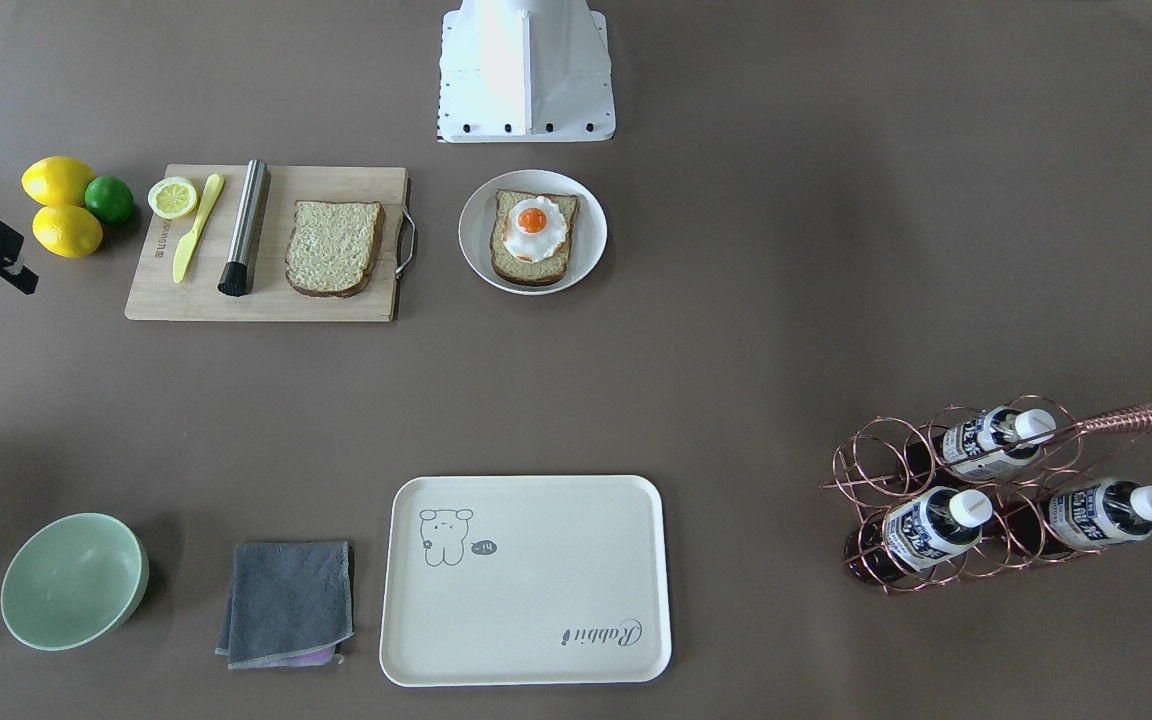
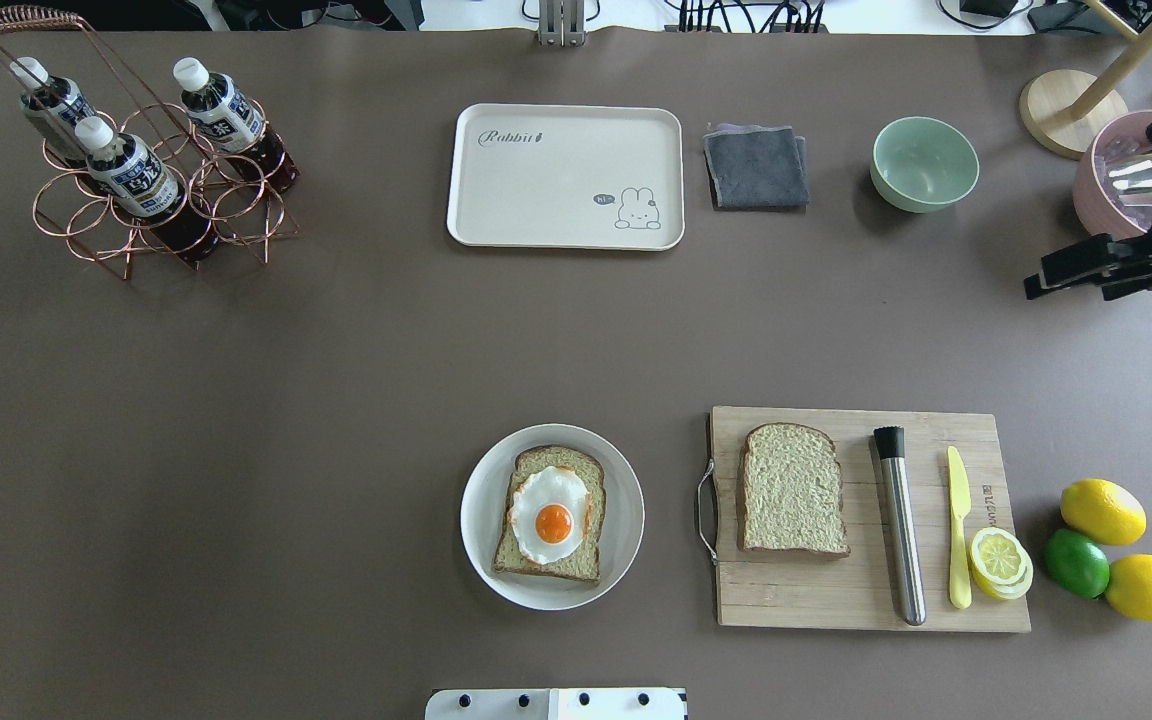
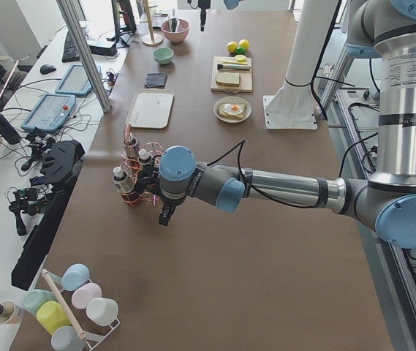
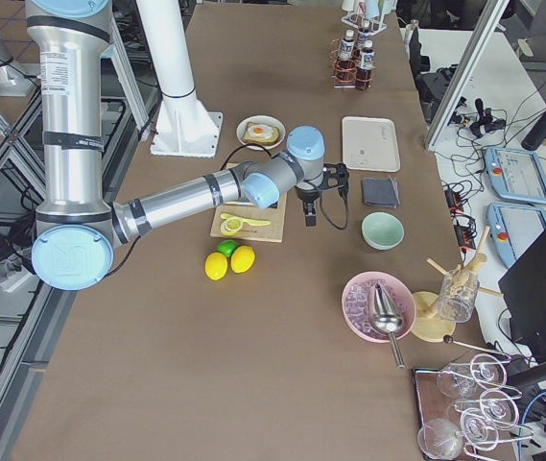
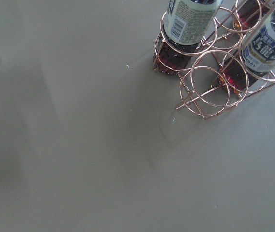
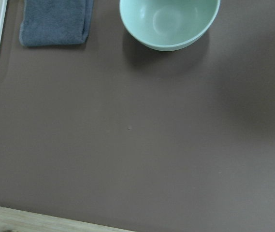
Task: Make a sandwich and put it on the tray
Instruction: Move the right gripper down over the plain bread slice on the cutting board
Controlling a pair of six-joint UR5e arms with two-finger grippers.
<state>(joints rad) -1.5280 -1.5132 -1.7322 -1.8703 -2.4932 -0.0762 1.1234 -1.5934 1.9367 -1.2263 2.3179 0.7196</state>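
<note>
A white round plate (image 2: 481, 515) near the robot's base holds one slice of brown-crusted bread (image 2: 548, 565) with a fried egg (image 2: 551, 515) on top. A second bread slice (image 2: 794, 490) lies on the wooden cutting board (image 2: 836, 600) to its right. The cream tray (image 2: 566, 175) with the rabbit drawing sits bare at the table's far side. My right gripper (image 2: 1036, 281) hovers at the right edge beyond the board, fingers apart and holding nothing. My left gripper (image 3: 165, 218) shows only in the exterior left view, beside the bottle rack; it is open.
A copper wire rack with three bottles (image 2: 136, 170) stands far left. A grey cloth (image 2: 754, 167) and green bowl (image 2: 924, 163) lie right of the tray. The board also holds a steel cylinder (image 2: 901, 530), yellow knife (image 2: 957, 530) and lemon half (image 2: 999, 560); lemons and a lime (image 2: 1078, 562) sit beside it.
</note>
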